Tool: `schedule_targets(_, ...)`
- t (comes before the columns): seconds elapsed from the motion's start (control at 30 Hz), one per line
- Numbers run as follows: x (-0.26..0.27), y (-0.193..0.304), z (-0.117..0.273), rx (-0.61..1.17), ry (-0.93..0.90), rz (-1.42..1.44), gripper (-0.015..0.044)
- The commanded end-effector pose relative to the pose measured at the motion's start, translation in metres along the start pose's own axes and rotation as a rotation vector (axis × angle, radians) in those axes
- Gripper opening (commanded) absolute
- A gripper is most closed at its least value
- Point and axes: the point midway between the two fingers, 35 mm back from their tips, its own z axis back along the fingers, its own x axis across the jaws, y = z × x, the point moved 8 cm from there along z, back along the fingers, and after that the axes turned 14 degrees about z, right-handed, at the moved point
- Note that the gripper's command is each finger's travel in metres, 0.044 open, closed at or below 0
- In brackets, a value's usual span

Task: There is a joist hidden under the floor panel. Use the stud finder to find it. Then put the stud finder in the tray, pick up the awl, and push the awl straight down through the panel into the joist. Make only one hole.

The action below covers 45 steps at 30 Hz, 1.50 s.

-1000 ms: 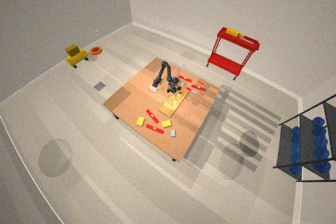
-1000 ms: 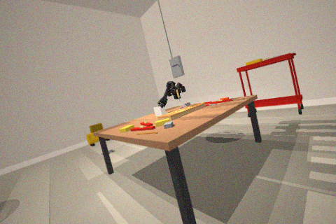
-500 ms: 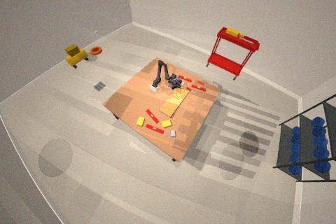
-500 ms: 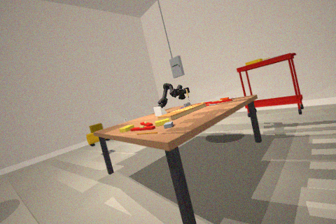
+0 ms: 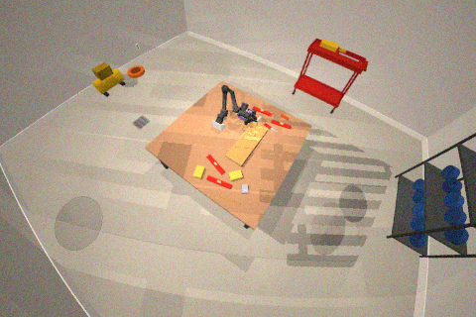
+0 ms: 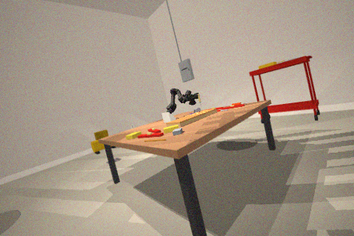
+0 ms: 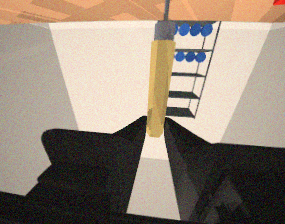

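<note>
My gripper is shut on the awl by its yellow handle. In the exterior view the awl hangs about upright, shank down, in the air above the table. The wrist view shows its grey collar and thin shank beyond the fingers. The tan panel lies flat on the table; the gripper is near its far end, above it. A small blue-grey and purple shape shows low behind the panel; I cannot tell whether it is the stud finder or the tray. No joist or hole can be made out.
Red bars, yellow blocks and a grey block lie near the table's front corner. More red bars and an orange piece lie beyond the panel. A white block is at the arm's base.
</note>
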Motion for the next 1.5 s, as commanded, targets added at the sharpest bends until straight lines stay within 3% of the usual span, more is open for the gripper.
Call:
schedule_targets(0.0, -0.001, -0.001, 0.001, 0.005, 0.006, 0.004, 0.0000)
schedule_targets(1.47, -0.006, -0.024, 0.000, 0.005, 0.006, 0.003, 0.0000)
